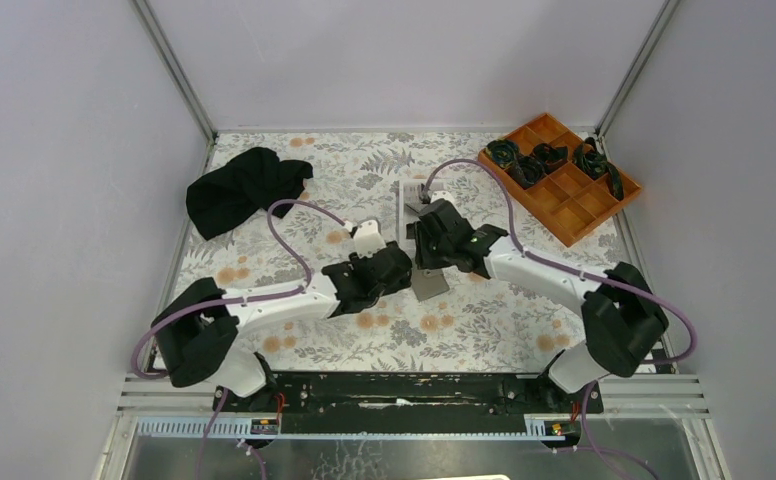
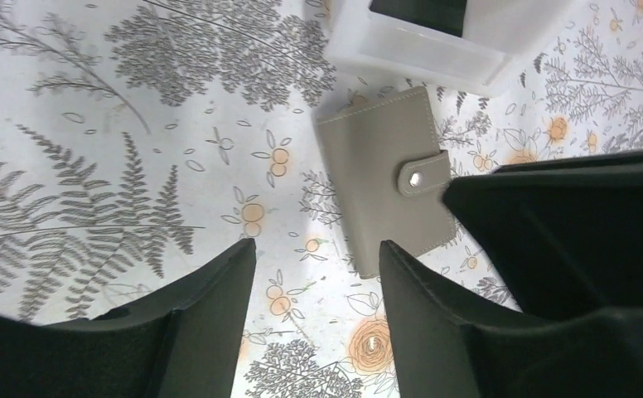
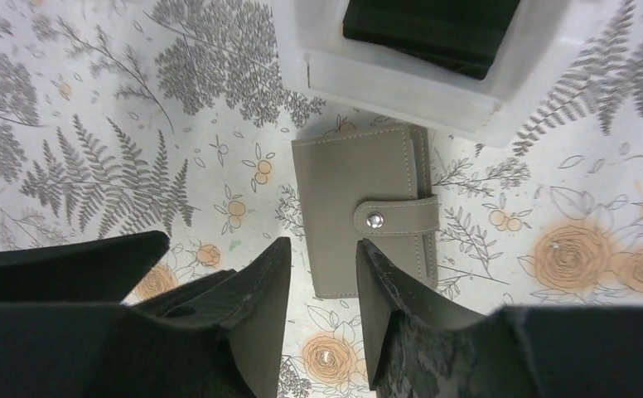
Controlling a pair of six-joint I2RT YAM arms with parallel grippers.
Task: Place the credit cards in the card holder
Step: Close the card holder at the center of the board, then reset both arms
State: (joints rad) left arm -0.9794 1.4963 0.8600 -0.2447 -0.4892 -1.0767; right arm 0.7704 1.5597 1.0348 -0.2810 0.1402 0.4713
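The card holder (image 3: 364,207) lies closed on the floral tablecloth, grey with a snap tab across its right edge; it also shows in the left wrist view (image 2: 389,178) and the top view (image 1: 429,284). Dark credit cards (image 3: 430,25) lie stacked in a white tray (image 3: 401,79) just beyond it, with a sliver of them in the left wrist view (image 2: 418,8). No orange-gold card is in view. My right gripper (image 3: 318,245) is open and empty, hovering over the holder's near edge (image 1: 424,258). My left gripper (image 2: 318,249) is open and empty just left of the holder (image 1: 401,268).
An orange compartment tray (image 1: 561,177) with black items stands at the back right. A crumpled black cloth (image 1: 244,190) lies at the back left. The white tray (image 1: 408,205) is partly hidden under the right gripper. The two grippers are close together.
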